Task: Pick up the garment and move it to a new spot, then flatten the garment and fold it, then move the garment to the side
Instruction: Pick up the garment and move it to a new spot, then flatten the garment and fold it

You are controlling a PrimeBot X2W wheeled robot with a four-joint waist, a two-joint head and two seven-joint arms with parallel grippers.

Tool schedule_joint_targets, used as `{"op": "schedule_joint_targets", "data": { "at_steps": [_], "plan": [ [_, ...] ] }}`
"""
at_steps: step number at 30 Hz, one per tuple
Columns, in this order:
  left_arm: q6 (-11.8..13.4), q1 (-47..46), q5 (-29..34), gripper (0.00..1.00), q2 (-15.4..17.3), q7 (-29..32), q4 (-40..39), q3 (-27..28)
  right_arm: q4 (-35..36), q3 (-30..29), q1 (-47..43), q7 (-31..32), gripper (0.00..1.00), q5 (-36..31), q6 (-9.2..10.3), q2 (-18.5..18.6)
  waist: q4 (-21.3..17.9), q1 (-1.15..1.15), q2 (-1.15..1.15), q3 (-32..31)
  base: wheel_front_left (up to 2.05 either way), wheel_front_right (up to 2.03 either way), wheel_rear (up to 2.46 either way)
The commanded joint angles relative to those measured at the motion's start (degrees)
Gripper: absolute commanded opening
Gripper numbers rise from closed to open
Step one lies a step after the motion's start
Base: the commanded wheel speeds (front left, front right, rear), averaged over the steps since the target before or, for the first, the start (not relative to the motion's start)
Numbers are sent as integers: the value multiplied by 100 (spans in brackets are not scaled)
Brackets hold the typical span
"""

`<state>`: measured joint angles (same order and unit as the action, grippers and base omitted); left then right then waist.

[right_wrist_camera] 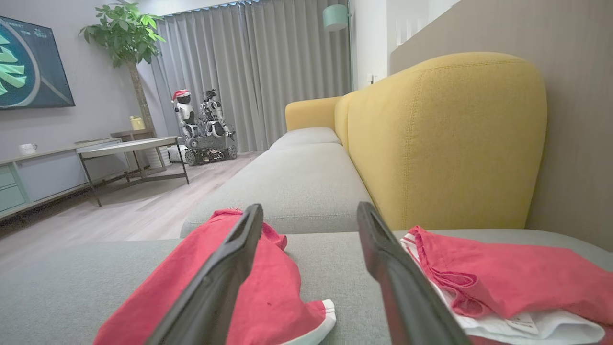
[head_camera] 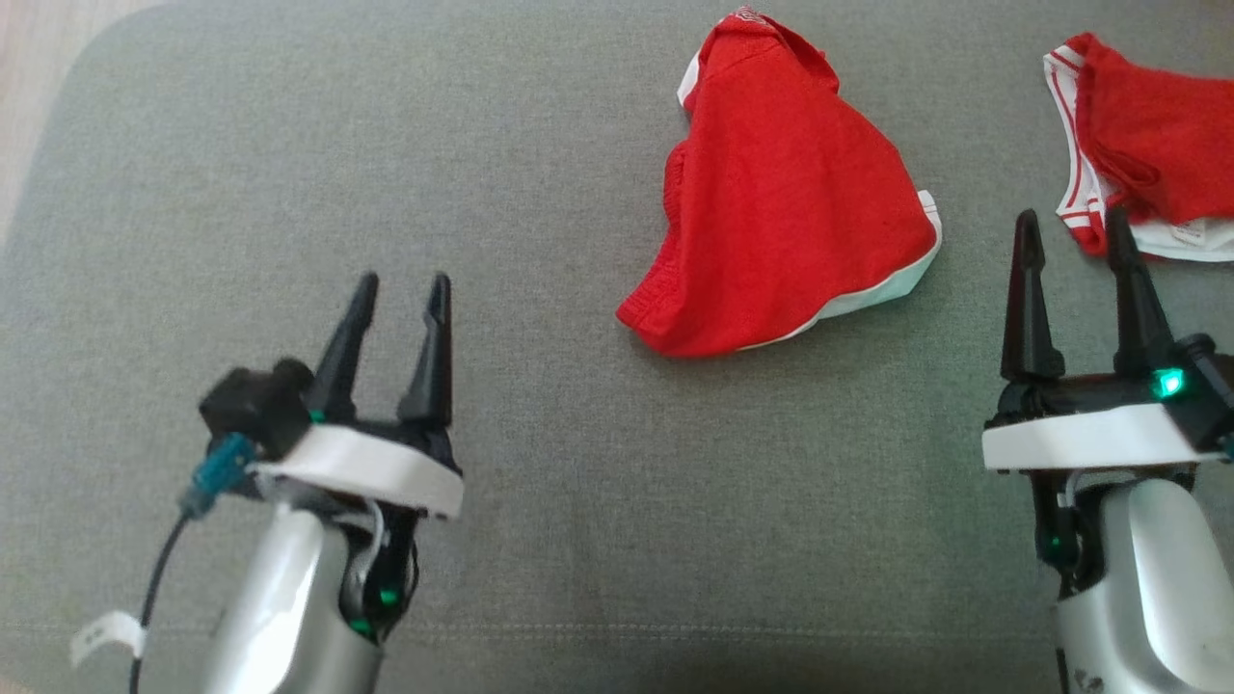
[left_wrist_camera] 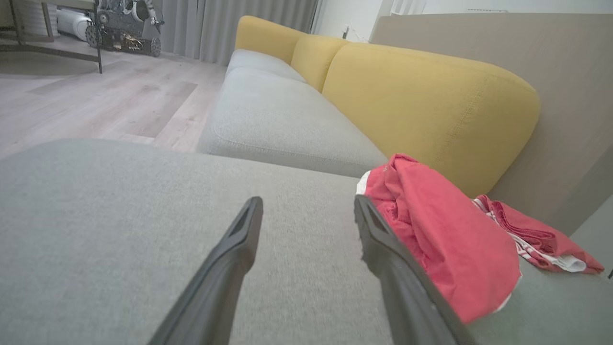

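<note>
On grey cushion point(head_camera: 540, 145), red garment point(head_camera: 786, 193) — seemingly folded — near right gripper point(head_camera: 1072, 218).

Two red garments, two grippers, one grey cushion point(head_camera: 386, 145).
The middle garment point(head_camera: 781, 193) and the edge garment point(head_camera: 1147, 145); the left gripper point(head_camera: 405, 281) and the right gripper point(head_camera: 1072, 217), two fingers each.

You look along a grey sofa seat point(right_wrist_camera: 297, 177) with yellow back cushions point(right_wrist_camera: 445, 143) against a beige wall panel point(right_wrist_camera: 574, 96), while pale wood floor point(right_wrist_camera: 143, 211) runs off to long grey curtains point(right_wrist_camera: 258, 72), a dark-legged low table point(right_wrist_camera: 129, 146), a leafy plant point(right_wrist_camera: 124, 38) and a wall-mounted screen point(right_wrist_camera: 31, 64).
</note>
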<state>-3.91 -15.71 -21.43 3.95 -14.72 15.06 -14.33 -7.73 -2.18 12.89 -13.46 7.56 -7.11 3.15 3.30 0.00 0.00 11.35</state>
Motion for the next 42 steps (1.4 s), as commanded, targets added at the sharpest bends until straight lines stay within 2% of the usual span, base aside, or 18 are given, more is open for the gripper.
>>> {"op": "schedule_joint_targets", "data": {
  "at_steps": [1, 6, 10, 16, 20, 24, 32, 42],
  "plan": [
    [-66, -87, 59, 100, 8, -28, -241, 183, 169, 102, 51, 37, 100, 21, -37, -27, -1, 0, 0, -23, 0, 0, 0],
    [-216, -75, 163, 100, -73, -28, -137, 49, 221, 159, 95, 94, 100, 18, -37, -27, -151, 0, 0, 45, 0, 0, 0],
    [-327, -209, 254, 100, -48, -28, 240, -506, 256, 217, 132, 99, 100, 42, -37, -27, -319, 0, 0, 161, 0, 0, 0],
    [-355, -685, 234, 100, 320, 32, 986, -1511, 276, 261, 225, 65, 100, 105, -37, -27, -596, 0, 0, 416, 0, 0, 0],
    [-355, -982, 373, 100, 475, 61, 1408, -1708, 282, 256, 282, 39, 100, 131, -37, -27, -720, 0, 0, 542, 0, 0, 0],
    [-323, -1309, 520, 100, 481, 45, 1840, -1782, 273, 262, 346, 0, 100, 162, -37, -27, -854, 0, 0, 679, 0, 0, 0],
    [-339, -1683, 576, 100, 376, -20, 2143, -1881, 240, 250, 407, -66, 100, 201, -37, -27, -961, 0, 0, 822, 0, 0, 0],
    [-342, -1688, 671, 100, 332, -27, 1590, -1609, 174, 224, 466, -108, 100, 219, -37, -27, -931, 0, 0, 878, 0, 0, 0]
  ]
}}
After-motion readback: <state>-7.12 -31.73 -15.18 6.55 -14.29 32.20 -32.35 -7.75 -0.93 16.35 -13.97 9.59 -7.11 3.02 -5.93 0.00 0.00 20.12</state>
